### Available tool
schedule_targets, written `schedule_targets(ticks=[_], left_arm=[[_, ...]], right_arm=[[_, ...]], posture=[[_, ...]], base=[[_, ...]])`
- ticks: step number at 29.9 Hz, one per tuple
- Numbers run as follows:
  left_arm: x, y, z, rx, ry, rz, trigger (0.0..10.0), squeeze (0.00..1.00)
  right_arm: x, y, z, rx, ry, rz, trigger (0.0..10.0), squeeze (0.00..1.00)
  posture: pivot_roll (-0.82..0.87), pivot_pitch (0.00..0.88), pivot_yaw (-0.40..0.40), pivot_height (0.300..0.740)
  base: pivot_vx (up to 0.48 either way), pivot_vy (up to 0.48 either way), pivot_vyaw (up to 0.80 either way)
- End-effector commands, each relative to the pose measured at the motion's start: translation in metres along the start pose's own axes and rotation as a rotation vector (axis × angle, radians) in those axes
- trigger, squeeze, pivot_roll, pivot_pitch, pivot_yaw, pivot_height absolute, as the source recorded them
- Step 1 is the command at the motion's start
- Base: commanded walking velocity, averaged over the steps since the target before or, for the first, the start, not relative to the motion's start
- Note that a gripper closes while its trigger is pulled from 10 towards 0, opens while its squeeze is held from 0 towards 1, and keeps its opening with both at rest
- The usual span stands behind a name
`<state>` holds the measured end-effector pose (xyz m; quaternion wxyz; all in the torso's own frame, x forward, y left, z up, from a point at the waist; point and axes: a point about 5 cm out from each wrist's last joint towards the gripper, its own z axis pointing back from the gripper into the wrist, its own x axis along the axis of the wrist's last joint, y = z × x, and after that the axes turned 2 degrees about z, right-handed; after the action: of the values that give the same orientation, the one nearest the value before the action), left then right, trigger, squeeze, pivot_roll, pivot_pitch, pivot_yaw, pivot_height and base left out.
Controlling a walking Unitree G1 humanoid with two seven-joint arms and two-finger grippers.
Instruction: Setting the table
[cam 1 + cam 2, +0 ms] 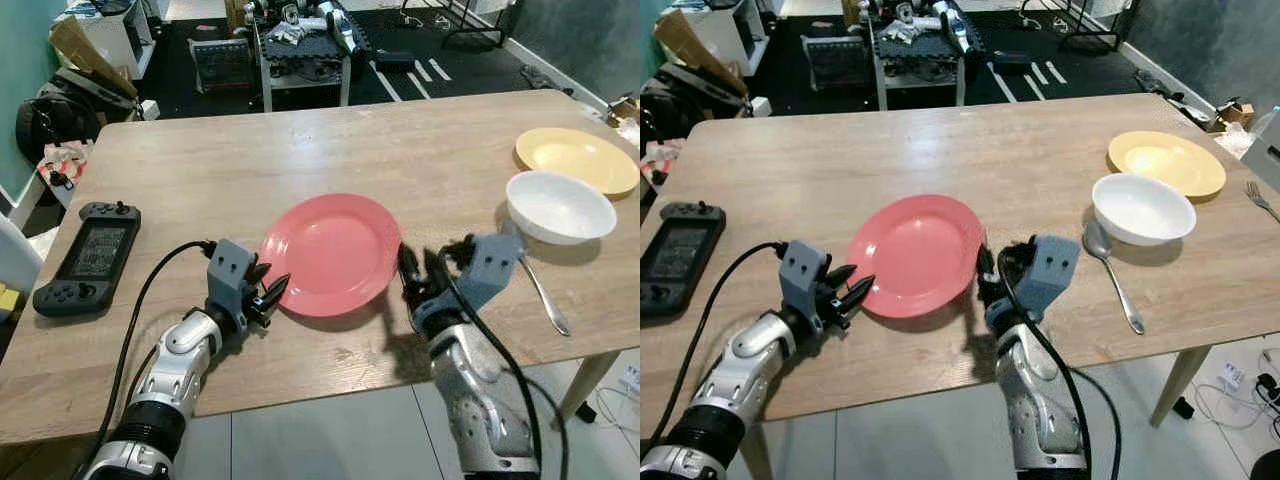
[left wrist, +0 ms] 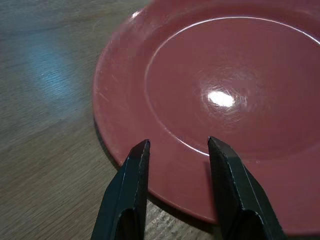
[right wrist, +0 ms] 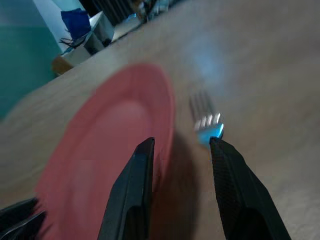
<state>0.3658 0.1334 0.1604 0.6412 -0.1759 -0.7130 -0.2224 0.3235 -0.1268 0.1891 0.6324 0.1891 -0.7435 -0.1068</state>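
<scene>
A pink plate [image 1: 333, 252] lies flat near the table's front edge. My left gripper [image 1: 270, 290] is at the plate's left near rim. It is open, and its fingertips [image 2: 142, 150] hover just over the rim with nothing between them. My right gripper [image 1: 417, 270] is at the plate's right rim, also open. In the right wrist view a fork [image 3: 204, 116] lies on the wood beside the plate [image 3: 107, 165], just beyond that gripper [image 3: 181, 142], its handle hidden. A white bowl [image 1: 560, 207], a spoon [image 1: 545, 295] and a yellow plate [image 1: 577, 160] sit at the right.
A black handheld game console [image 1: 88, 255] lies at the table's left edge. A second fork [image 1: 1260, 200] lies at the far right. Beyond the wooden table [image 1: 300, 150] are a cluttered low rack [image 1: 305, 45] and boxes on dark floor.
</scene>
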Motion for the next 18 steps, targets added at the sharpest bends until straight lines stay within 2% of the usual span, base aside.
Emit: schedule_targets(ticks=[1, 3, 6, 7, 8, 10, 11, 12, 16, 18], left_arm=[[-0.025, -0.002, 0.01, 0.002, 0.105, 0.044, 10.0, 0.0], [-0.025, -0.002, 0.01, 0.003, 0.103, 0.042, 10.0, 0.0], [-0.024, 0.0, 0.01, 0.003, 0.1, 0.038, 10.0, 0.0], [-0.024, 0.0, 0.01, 0.003, 0.1, 0.038, 10.0, 0.0], [-0.023, 0.0, 0.011, 0.003, 0.1, 0.037, 10.0, 0.0], [-0.023, 0.001, 0.011, 0.004, 0.1, 0.034, 10.0, 0.0], [-0.023, 0.001, 0.011, 0.004, 0.1, 0.034, 10.0, 0.0], [-0.023, 0.001, 0.011, 0.006, 0.1, 0.032, 10.0, 0.0], [-0.023, 0.002, 0.012, 0.007, 0.101, 0.03, 10.0, 0.0], [-0.024, 0.004, 0.014, 0.01, 0.104, 0.027, 10.0, 0.0]], right_arm=[[-0.012, -0.004, 0.003, -0.014, 0.048, -0.057, 10.0, 0.0], [-0.019, -0.005, 0.003, -0.032, 0.07, -0.074, 10.0, 0.0], [-0.031, -0.002, 0.002, -0.041, 0.111, -0.197, 10.0, 0.0], [-0.031, -0.002, 0.002, -0.041, 0.111, -0.197, 10.0, 0.0], [-0.033, -0.001, 0.002, -0.036, 0.122, -0.237, 10.0, 0.0], [-0.041, 0.008, 0.001, 0.016, 0.165, -0.418, 10.0, 0.0], [-0.041, 0.008, 0.001, 0.016, 0.165, -0.418, 10.0, 0.0], [-0.048, 0.019, 0.002, 0.078, 0.207, -0.547, 10.0, 0.0], [-0.054, 0.026, 0.003, 0.124, 0.24, -0.6, 10.0, 0.0], [-0.066, 0.036, 0.007, 0.197, 0.311, -0.616, 9.8, 0.0]], posture=[[0.04, 0.21, 0.091, 0.74], [0.05, 0.201, 0.092, 0.74], [0.05, 0.192, 0.092, 0.74], [0.05, 0.192, 0.092, 0.74], [0.05, 0.192, 0.092, 0.74], [0.05, 0.186, 0.092, 0.74], [0.05, 0.186, 0.092, 0.74], [0.06, 0.183, 0.092, 0.74], [0.06, 0.179, 0.093, 0.74], [0.06, 0.178, 0.091, 0.74]], base=[[0.0, 0.0, 0.0], [0.0, 0.0, 0.0], [0.0, 0.0, 0.0], [0.0, 0.0, 0.0], [0.0, 0.0, 0.0], [0.0, 0.0, 0.0], [0.0, 0.0, 0.0], [0.0, 0.0, 0.0], [0.0, 0.0, 0.0], [0.0, 0.0, 0.0]])
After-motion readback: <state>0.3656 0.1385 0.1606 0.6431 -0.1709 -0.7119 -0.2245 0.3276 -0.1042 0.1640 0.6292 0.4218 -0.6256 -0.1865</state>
